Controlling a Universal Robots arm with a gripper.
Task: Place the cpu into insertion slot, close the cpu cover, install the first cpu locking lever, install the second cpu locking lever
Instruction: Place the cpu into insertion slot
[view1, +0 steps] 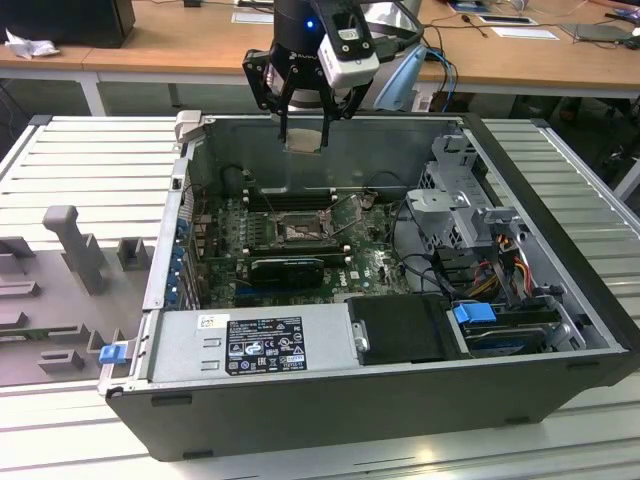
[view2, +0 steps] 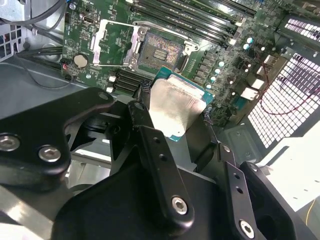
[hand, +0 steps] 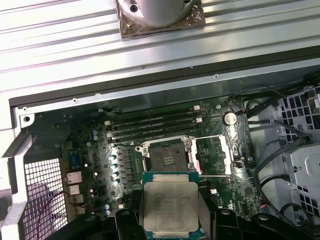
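The cpu (hand: 170, 207) was held clamped in the gripper (view1: 303, 146), above the open computer case (view1: 330, 410). On the motherboard (hand: 227, 135), the empty socket (hand: 167, 157) was exposed, with the cpu cover (hand: 212, 157) swung open beside it.

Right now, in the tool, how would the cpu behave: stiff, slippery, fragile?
The cpu looks flat and rigid, so probably stiff. Its smooth metal top may be slippery; the tool grips its edges. Its thin green rim suggests light and fragile.

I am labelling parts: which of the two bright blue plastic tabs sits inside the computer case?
The blue tab beside the drives, at the exterior view's right; the other tab sticks out from the case's outer corner.
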